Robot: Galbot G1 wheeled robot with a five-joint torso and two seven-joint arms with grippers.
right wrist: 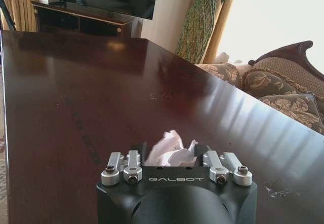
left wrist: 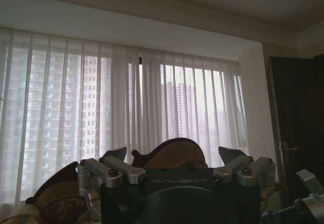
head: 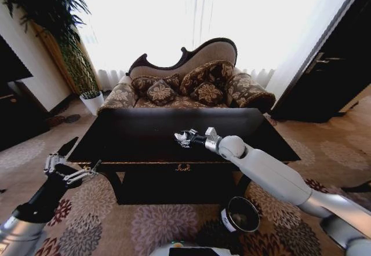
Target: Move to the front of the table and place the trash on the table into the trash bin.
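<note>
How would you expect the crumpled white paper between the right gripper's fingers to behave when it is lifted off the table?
The crumpled paper looks thin and creased, so it is probably very light and squashes easily. Its irregular folds should catch in the right gripper rather than slip. On the glossy table it would likely slide if nudged.

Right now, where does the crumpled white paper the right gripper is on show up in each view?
Head view: crumpled paper in the right gripper over the table.
Right wrist view: paper between the fingers.
Left wrist view: not in it.
Shared landmark: the sofa.
</note>
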